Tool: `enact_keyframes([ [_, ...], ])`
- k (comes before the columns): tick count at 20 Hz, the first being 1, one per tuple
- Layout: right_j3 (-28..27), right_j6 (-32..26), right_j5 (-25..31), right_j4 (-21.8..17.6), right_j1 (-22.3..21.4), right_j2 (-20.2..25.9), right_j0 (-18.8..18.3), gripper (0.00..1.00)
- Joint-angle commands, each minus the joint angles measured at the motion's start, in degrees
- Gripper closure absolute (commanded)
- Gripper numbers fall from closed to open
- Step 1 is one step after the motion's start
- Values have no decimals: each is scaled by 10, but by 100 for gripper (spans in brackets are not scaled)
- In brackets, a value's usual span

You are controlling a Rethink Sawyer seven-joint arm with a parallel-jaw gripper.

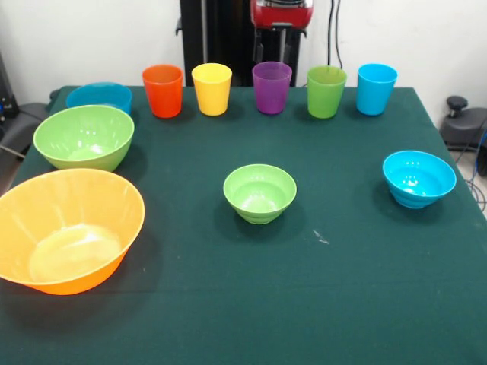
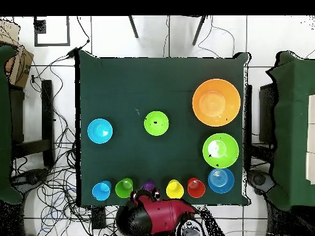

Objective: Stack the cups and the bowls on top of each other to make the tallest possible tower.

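Note:
Five cups stand upright in a row at the far edge: orange point(image 1: 162, 90), yellow point(image 1: 211, 88), purple point(image 1: 272, 87), green point(image 1: 326, 91), light blue point(image 1: 377, 88). The small green bowl point(image 1: 259, 192) sits mid-table and the small blue bowl point(image 1: 418, 178) at the right. At the left stand the large orange bowl point(image 1: 67, 228), medium green bowl point(image 1: 84, 137) and medium blue bowl point(image 1: 99, 96). No tower is in view; every piece stands alone. My gripper point(image 1: 278, 47) hangs drawn back behind the purple cup point(image 2: 147, 185), holding nothing.
The dark green table point(image 1: 342, 289) ends close behind the cup row. The red arm point(image 2: 157, 212) sits over that edge. Cables and chair legs lie on the floor around the table.

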Motion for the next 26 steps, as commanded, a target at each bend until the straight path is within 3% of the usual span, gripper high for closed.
enact_keyframes([
  [1,-11,59,-28,-29,39,17,13,0],
  [6,-33,72,-56,-24,70,4,34,0],
  [16,-63,70,-104,-25,118,-8,38,0],
  [26,-71,63,-113,-15,131,-10,39,0],
])
